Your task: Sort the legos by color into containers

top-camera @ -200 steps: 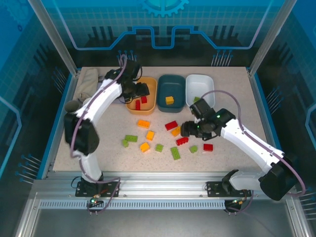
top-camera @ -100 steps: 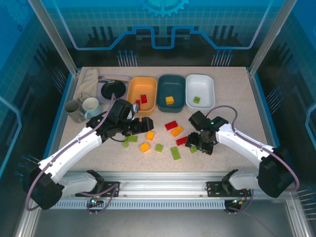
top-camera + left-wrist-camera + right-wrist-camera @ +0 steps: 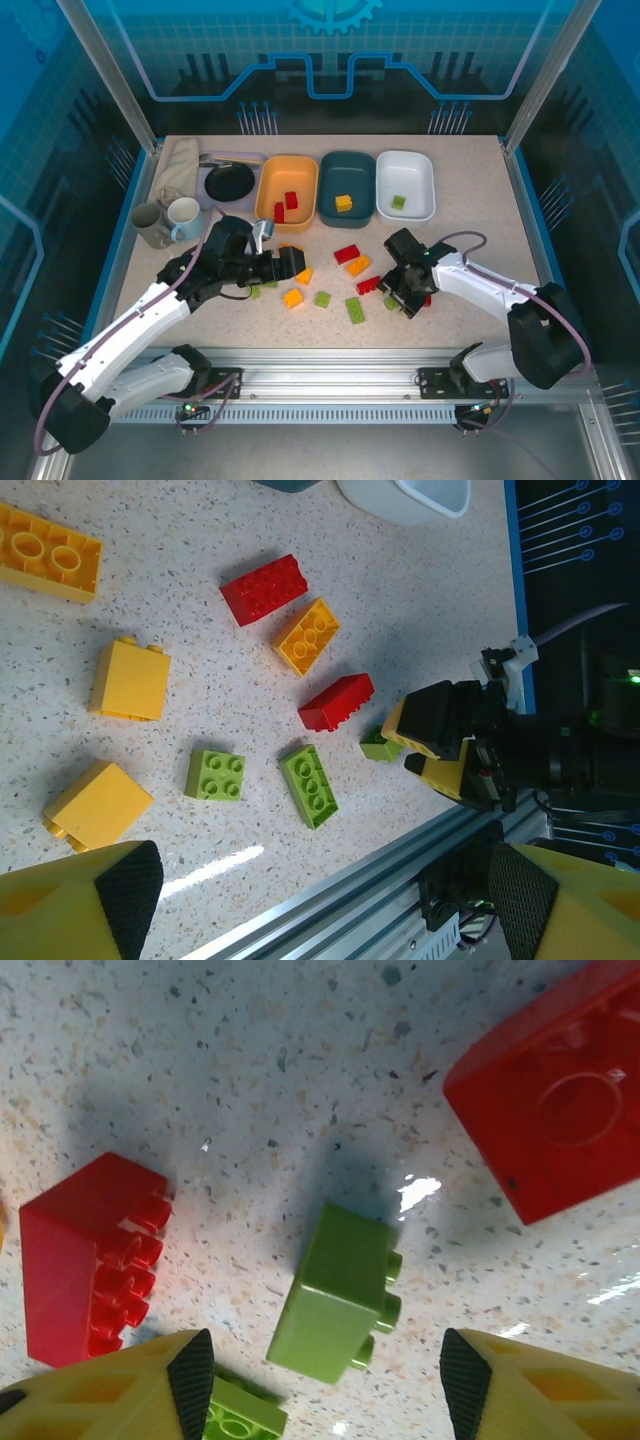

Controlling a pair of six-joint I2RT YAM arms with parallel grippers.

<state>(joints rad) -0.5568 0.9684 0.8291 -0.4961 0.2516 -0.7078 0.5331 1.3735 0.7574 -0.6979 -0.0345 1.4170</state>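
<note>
Red, yellow and green legos (image 3: pixel 347 253) lie loose across the middle of the speckled desk (image 3: pixel 480 220), between the two arms. Along the far edge three tubs stand in a row: the orange tub (image 3: pixel 268 178) with two red bricks in it, the teal tub (image 3: pixel 350 160) with one yellow brick, and the white tub (image 3: pixel 412 162) with one green brick. The left hand (image 3: pixel 322 882) hangs well above the left part of the scatter, its fingers (image 3: pixel 125 880) spread wide with nothing between them; yellow, green and red bricks lie on the desk beneath it. The right hand (image 3: pixel 325 1385) is down near the desk at the right of the scatter. It is open, with a small green brick (image 3: pixel 335 1305) lying on its side just ahead of the gap between its fingers (image 3: pixel 190 1380), so it grips nothing. A red brick (image 3: pixel 90 1260) lies just beside the green one, and a second red brick (image 3: pixel 550 1130) lies on its other side. Toward the far left corner sit a black dish (image 3: pixel 229 181), two mugs (image 3: pixel 183 215) and a cloth (image 3: pixel 178 165).
</note>
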